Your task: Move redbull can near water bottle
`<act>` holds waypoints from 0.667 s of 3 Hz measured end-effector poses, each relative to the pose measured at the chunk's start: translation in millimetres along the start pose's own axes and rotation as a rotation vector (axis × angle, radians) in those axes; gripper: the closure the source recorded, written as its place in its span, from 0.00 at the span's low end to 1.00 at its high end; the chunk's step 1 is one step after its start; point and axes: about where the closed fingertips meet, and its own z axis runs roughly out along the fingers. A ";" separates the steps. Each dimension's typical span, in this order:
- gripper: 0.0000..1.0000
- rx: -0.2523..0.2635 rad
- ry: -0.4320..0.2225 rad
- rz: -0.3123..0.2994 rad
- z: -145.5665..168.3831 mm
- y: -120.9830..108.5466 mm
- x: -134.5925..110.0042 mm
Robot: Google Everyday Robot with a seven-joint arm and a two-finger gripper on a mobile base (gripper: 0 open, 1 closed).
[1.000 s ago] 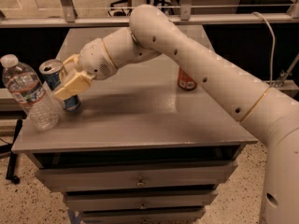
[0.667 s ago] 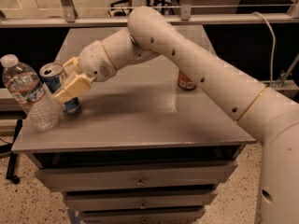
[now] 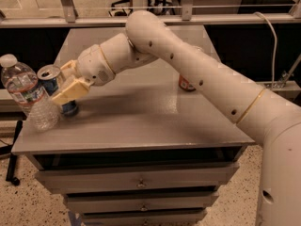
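Letting go of the redbull can (image 3: 51, 75) just right of the water bottle (image 3: 26, 95), the gripper (image 3: 61, 83) has its two pale fingers opening around the can body, one in front and one behind. The silver top shows above the fingers and the blue base below them. The base sits at or just above the table (image 3: 141, 121); which of the two cannot be told. Can and bottle stand very close together, possibly touching at shoulder height.

Status: placement appears nearly complete. The remaining step is judged to be finishing the release and withdrawal.

Hazards from this position:
- Bottle knock-over. The bottle stands close to the table's left edge. Any further travel toward it, or a finger swinging outward on opening, could push it off.
- Can topple. If the base is not flat on the table at release, the slim can may tip against the bottle.
- Drag on retreat. A finger catching the can while pulling away from the bottle could carry it back out.

The arm (image 3: 188, 65) spans the table from the right. The orange-red soda can (image 3: 185, 84) stands well apart from the bottle, partly hidden behind the arm.
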 end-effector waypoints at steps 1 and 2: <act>0.06 0.010 -0.001 -0.009 0.8 1.5 0.1; 0.00 0.026 0.001 -0.013 -2.8 2.1 -0.1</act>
